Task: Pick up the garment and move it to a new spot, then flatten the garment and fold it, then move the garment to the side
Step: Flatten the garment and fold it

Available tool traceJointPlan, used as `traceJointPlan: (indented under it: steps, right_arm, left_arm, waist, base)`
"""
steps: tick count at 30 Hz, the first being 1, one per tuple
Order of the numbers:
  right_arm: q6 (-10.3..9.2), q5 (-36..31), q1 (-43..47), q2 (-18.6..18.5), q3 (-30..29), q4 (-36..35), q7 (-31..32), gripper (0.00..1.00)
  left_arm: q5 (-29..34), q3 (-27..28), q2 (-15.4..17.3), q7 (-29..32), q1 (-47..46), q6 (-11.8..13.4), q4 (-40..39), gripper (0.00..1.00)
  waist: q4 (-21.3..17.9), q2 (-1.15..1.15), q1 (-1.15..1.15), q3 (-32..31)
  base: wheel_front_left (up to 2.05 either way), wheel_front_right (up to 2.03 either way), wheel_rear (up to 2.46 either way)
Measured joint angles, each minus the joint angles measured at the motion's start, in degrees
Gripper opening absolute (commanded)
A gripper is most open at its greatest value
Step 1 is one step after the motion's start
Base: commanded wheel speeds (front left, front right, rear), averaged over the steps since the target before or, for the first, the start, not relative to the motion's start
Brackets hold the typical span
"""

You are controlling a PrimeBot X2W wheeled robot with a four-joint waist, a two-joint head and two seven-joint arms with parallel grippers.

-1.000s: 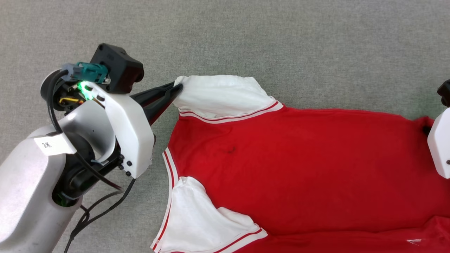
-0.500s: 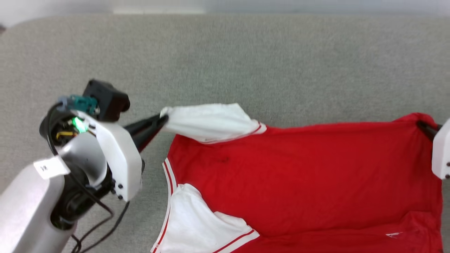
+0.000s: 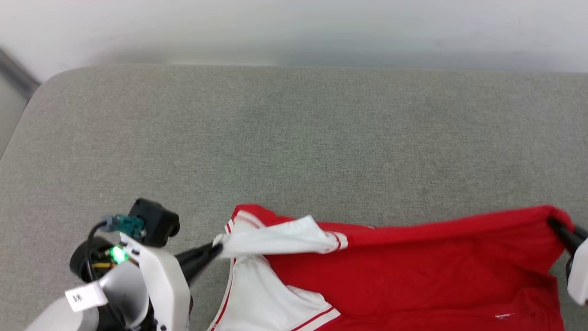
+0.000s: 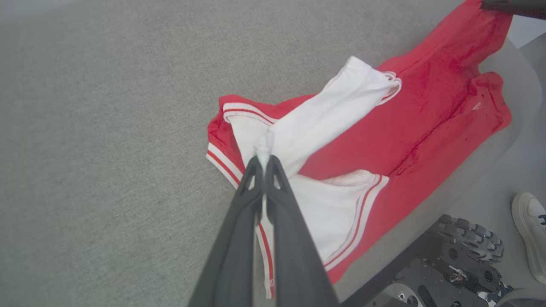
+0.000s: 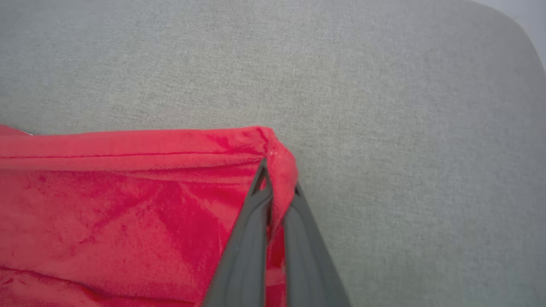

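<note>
Field notes, remote station.

- Bright red soft-fabric jersey shirt (image 3: 413, 266), with white short sleeves and thin red-and-white stripe trim, is on the grey cloth-covered tabletop (image 3: 294, 138). I see it spread along the tabletop's near side and reaching close to the near edge.
- Left jaws: clenched on the tip of one white sleeve (image 3: 280, 239). In the left wrist view a nub of white cloth pokes out between the two dark fingers (image 4: 239, 221). That sleeve is pulled out straight toward the tabletop's left end and crosses over the striped collar.
- Right jaws: clenched on a red hem corner toward the tabletop's right end. In the right wrist view I see red cloth wrapped over and pinched between the fingers (image 5: 251, 247).
- The shirt's upper edge runs nearly straight between the two grips, roughly parallel to the tabletop's far edge. The red body below it is creased.
- Second white sleeve (image 3: 271, 299) lies flat, closer to the tabletop's near edge.
- Small white print mark (image 3: 503, 316) sits near the hem end.
- Past the tabletop's edge, left wrist view: dark wheeled base (image 4: 452, 264) and a person's white shoe (image 4: 529, 230) on the floor.
</note>
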Motion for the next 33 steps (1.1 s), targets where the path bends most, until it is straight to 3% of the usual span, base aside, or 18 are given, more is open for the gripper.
traceJointPlan:
  steps: [12, 29, 30, 31, 32, 33]
  right_arm:
    - [0.0, 0.1, 13.59, -0.75, 1.04, -4.95, 2.48, 0.0]
    - [0.0, 0.51, 15.7, -4.7, 7.19, -2.11, -0.13, 0.0]
    - [-0.01, 0.62, 15.63, -4.71, 7.54, -1.91, -0.37, 0.2]
    - [-0.01, 0.93, 15.56, -4.65, 7.61, -1.54, -0.77, 1.0]
    - [-0.01, 1.29, 15.42, -4.61, 7.91, -1.32, -1.01, 1.0]
    - [-0.01, 1.49, 15.3, -4.57, 8.18, -1.26, -1.16, 1.0]
  left_arm:
    - [0.91, -3.9, 0.99, -1.0, 9.15, 0.78, 1.48, 0.0]
    - [2.53, -8.56, -2.24, -3.15, 9.99, -1.76, 9.79, 0.0]
    - [2.54, -8.84, -2.45, -3.2, 9.99, -1.91, 10.17, 0.01]
    - [2.7, -9.09, -2.58, -3.48, 9.99, -2.12, 10.58, 0.9]
    - [3.22, -9.11, -2.72, -4.15, 9.98, -2.19, 11.03, 1.0]
    - [3.61, -9.07, -2.85, -4.89, 9.93, -2.19, 11.45, 1.0]
  waist:
    - [0.5, 0.0, 0.0, -0.98]
    - [0.12, 0.0, 0.0, -0.22]
    - [0.09, 0.0, 0.0, -0.31]
    - [0.06, 0.0, 0.0, -0.46]
    - [0.03, 0.0, 0.0, -0.69]
    - [0.01, 0.0, 0.0, -0.95]
  base:
    - [0.0, 0.0, 0.0]
    - [0.0, 0.0, 0.0]
    - [0.0, 0.0, 0.0]
    - [0.0, 0.0, 0.0]
    - [0.0, 0.0, 0.0]
    - [0.0, 0.0, 0.0]
